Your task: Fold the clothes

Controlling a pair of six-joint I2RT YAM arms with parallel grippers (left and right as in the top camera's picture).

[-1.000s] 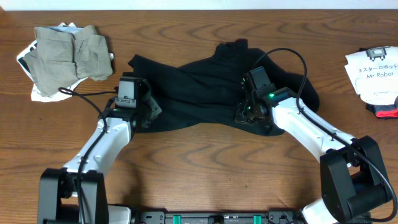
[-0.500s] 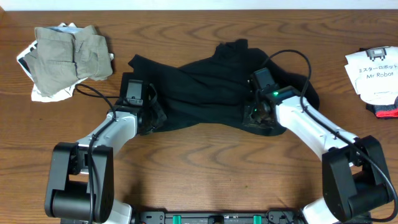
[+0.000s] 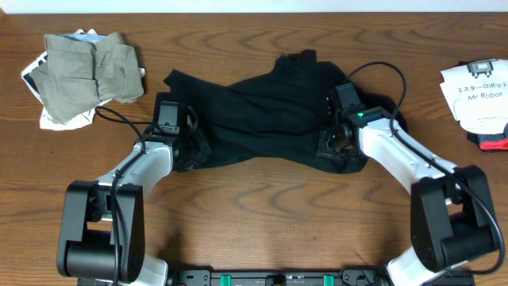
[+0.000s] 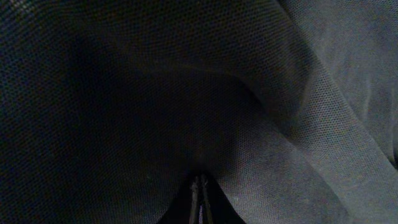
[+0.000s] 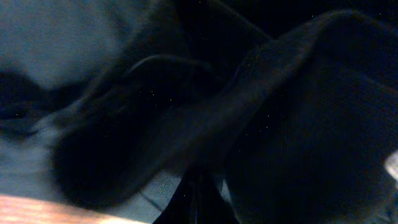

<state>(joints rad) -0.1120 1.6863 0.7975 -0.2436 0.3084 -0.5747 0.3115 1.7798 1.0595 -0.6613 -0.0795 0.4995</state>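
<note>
A large black shirt (image 3: 262, 111) lies crumpled across the middle of the wooden table. My left gripper (image 3: 193, 148) is shut on the shirt's left front edge; in the left wrist view its closed fingertips (image 4: 199, 190) pinch dark mesh fabric (image 4: 186, 93). My right gripper (image 3: 332, 143) is shut on the shirt's right front part; in the right wrist view the jaws (image 5: 198, 186) are closed among dark folds (image 5: 280, 112). A grey-khaki garment (image 3: 89, 65) lies folded at the far left. A white "Mr Robot" garment (image 3: 479, 89) lies at the far right.
A white cloth (image 3: 55, 117) sticks out under the khaki garment. A red and black item (image 3: 494, 140) lies under the white printed garment at the right edge. Bare wood (image 3: 262, 214) spans the table's front.
My right gripper has moved right and slightly back with the shirt's fabric. My left arm shifted a little right earlier and now holds still.
</note>
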